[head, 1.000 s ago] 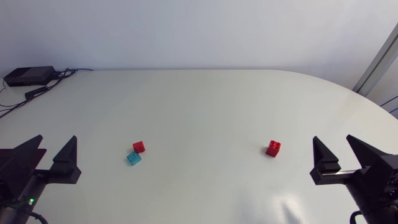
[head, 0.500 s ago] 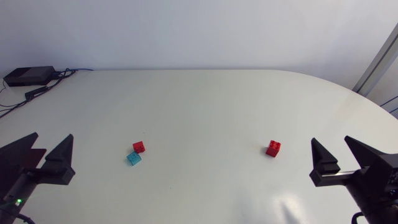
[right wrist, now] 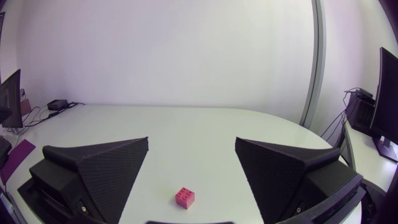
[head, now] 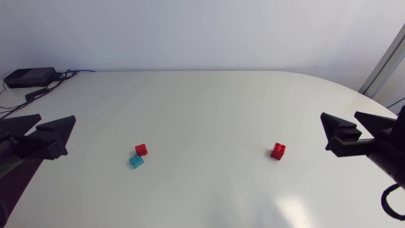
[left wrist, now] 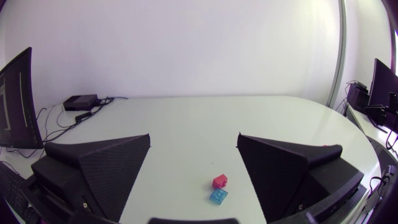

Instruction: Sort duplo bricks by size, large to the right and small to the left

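The red duplo brick [head: 278,151] sits alone on the right half of the counter [head: 209,101]. In the right wrist view it [right wrist: 184,196] lies straight ahead of the right gripper [right wrist: 192,139], almost on the line between the two fingers, which stand wide apart and hold nothing. Seen from above, the right gripper [head: 338,115] is near this brick and at about the same depth on the counter, so the right arm is clearly the one to use for it. It looks roughly square, so you have no long axis to line up with.

On the left half are a smaller red brick [head: 142,149] and a teal brick [head: 136,161], just beside each other and perhaps touching at a corner. They lie ahead of the left gripper [head: 56,121], whose fingers are also spread and empty. In the left wrist view the pair, red [left wrist: 219,181] beyond teal [left wrist: 218,195], sits nearer one finger than the other.

By my reading the bricks may already be on their proper sides. You cannot tell their sizes for certain from here.
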